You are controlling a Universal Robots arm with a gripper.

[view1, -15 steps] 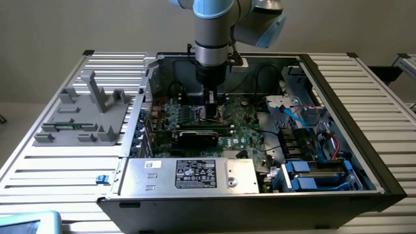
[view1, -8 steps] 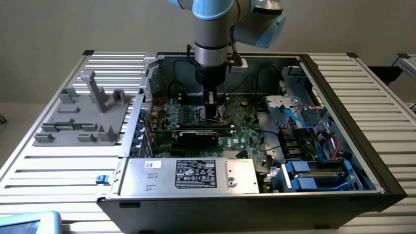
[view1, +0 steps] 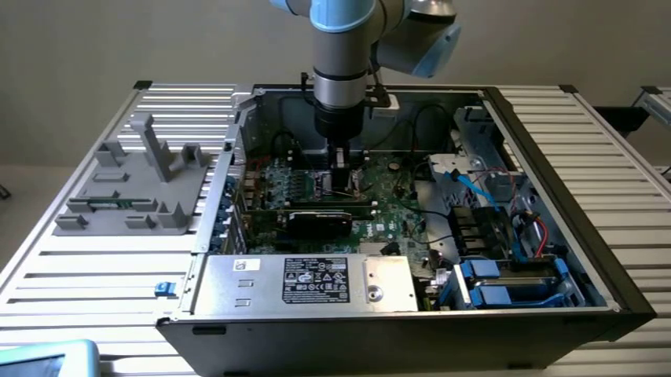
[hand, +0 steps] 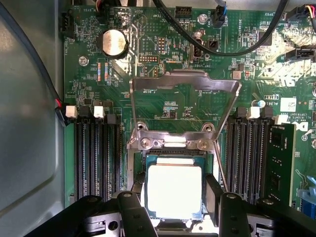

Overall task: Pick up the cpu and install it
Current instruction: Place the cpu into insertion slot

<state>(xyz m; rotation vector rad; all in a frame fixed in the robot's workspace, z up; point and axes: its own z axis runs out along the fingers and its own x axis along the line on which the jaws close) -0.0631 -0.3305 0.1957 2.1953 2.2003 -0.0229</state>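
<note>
The cpu [hand: 174, 190], a small square chip with a pale metal top, lies flat in the dark socket on the green motherboard [hand: 98, 98]. My gripper [hand: 175, 213] reaches down over it, and its black fingers [hand: 134, 210] stand close against the chip's two sides, shut on it. The socket's metal load frame [hand: 185, 81] is swung up and open behind the chip. In the exterior view my gripper [view1: 341, 182] is low inside the open computer case, right over the motherboard [view1: 404, 196].
Memory slots [hand: 96, 153] flank the socket, with one memory stick [hand: 279, 163] fitted. Black cables [hand: 232, 47] arc over the board. A black card [view1: 320, 220] and the power supply [view1: 314, 279] sit nearby in the case. A grey tray with posts [view1: 137, 188] stands at the exterior view's left.
</note>
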